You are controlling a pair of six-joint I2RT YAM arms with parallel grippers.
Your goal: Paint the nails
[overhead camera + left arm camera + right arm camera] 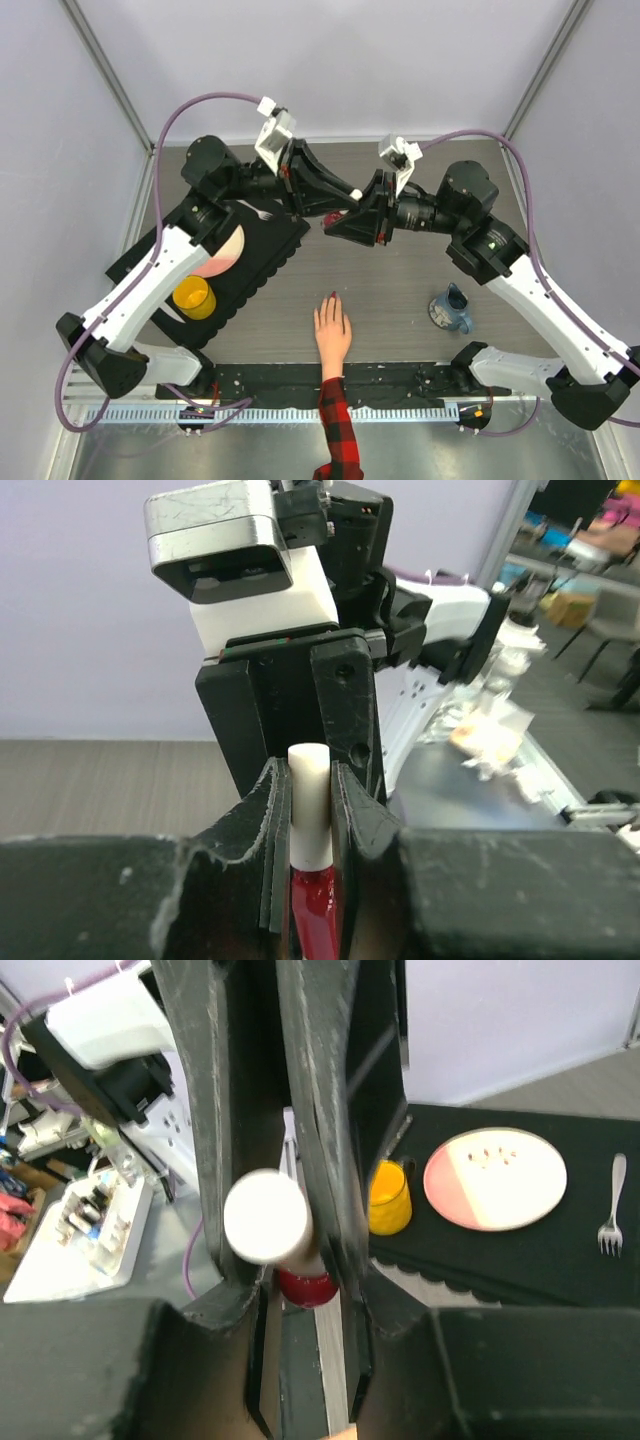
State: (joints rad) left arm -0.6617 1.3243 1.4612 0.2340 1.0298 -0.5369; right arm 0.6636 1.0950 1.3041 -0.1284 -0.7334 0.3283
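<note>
From above, the hand (332, 330) lies flat on the table (400, 290), at least one nail painted red. The left end effector (338, 205) and right end effector (340, 222) meet overhead. Left wrist: the left one pinches the white cap of the red polish bottle (310, 915). Right wrist: the right one clamps its red body, so the bottle seems closed and the painting already begun.

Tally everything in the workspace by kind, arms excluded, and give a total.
black placemat: 1
plate: 1
fork: 1
knife: 1
yellow cup: 1
blue mug: 1
red polish bottle: 1
hand in plaid sleeve: 1
Total: 8
</note>
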